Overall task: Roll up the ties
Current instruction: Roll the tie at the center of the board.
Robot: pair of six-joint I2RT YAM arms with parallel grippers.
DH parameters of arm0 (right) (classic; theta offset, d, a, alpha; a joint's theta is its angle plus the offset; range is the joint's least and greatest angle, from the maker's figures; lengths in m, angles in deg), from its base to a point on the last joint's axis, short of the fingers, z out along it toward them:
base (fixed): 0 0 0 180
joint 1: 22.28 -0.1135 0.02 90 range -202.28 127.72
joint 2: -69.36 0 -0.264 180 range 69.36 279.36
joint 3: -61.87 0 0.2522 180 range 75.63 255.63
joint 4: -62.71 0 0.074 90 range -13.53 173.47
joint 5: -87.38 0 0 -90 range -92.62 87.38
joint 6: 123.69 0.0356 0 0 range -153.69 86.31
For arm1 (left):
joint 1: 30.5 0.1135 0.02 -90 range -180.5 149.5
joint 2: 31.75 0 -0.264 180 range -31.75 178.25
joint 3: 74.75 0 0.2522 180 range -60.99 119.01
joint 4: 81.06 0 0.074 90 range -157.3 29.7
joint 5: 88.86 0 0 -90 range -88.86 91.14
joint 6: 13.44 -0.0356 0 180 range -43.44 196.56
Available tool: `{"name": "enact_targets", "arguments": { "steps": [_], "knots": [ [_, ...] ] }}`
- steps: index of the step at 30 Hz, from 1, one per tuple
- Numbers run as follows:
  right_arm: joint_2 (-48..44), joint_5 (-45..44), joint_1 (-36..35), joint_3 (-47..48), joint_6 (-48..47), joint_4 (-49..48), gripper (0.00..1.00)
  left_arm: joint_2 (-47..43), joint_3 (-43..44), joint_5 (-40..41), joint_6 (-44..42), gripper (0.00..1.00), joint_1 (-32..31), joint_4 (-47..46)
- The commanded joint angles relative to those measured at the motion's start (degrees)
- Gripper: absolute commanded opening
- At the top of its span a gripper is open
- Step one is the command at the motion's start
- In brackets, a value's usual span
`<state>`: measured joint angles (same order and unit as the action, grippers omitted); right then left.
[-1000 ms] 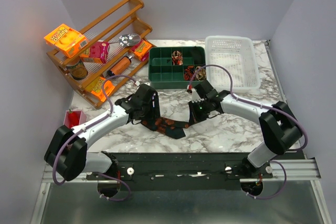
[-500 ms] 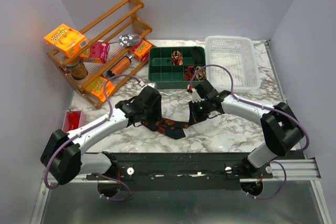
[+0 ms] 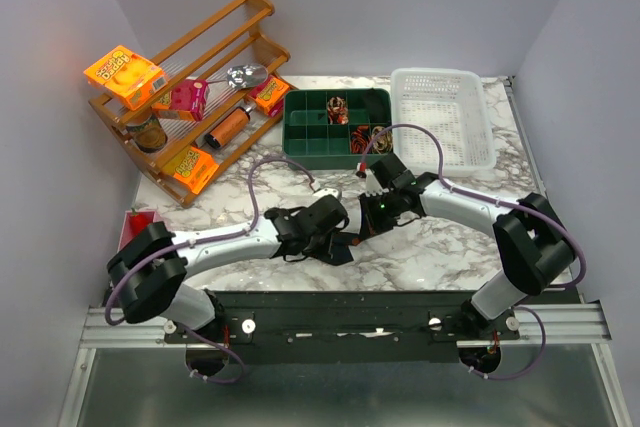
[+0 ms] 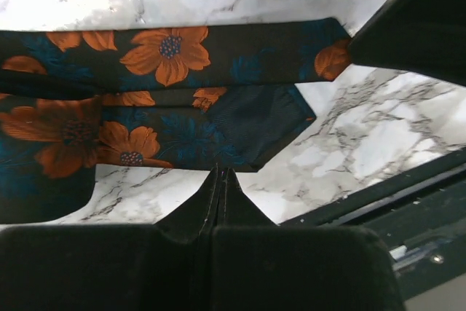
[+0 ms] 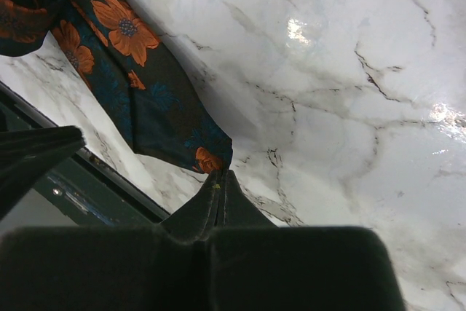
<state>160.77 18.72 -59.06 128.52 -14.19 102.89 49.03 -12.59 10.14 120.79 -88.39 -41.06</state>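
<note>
One tie (image 4: 167, 100), dark fabric with orange flowers and blue patches, lies folded on the marble near the table's front edge; in the top view only a bit of this tie (image 3: 343, 250) shows beside the left arm. My left gripper (image 4: 220, 172) is shut, its tips empty just off the tie's lower edge by the pointed end. From the right, my right gripper (image 5: 221, 173) is shut on a corner of the tie (image 5: 156, 107). In the top view the left gripper (image 3: 333, 234) and right gripper (image 3: 364, 228) sit close together. Small patterned coils (image 3: 337, 107) rest in the green organiser (image 3: 310, 152).
A wooden rack (image 3: 200, 57) with orange snack packets stands at the back left. A white basket (image 3: 442, 82) sits at the back right beside the organiser. A red box (image 3: 138, 224) is at the left edge. A black rail (image 4: 378, 194) runs along the front.
My left arm has swung right along the tie toward the right gripper, and its jaws have gone from open to shut at the tie's edge. The right arm has stayed put.
</note>
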Motion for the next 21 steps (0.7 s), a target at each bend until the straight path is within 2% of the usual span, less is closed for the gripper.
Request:
{"name": "enact_targets", "arguments": {
  "steps": [1,8,21],
  "knots": [
    [-0.45,0.54,-0.40,-0.32,0.36,0.30,0.01,4.30,-0.06,3.92,1.39,0.00,-1.44,-1.01],
    [-1.24,1.16,-0.40,-1.20,0.71,0.57,0.01,9.40,-0.85,4.89,1.48,0.00,-1.79,-4.00],
    [-3.17,2.04,-0.75,-4.63,1.15,1.18,0.01,13.18,0.37,4.19,1.83,0.00,-1.79,-6.46]
  ]
}}
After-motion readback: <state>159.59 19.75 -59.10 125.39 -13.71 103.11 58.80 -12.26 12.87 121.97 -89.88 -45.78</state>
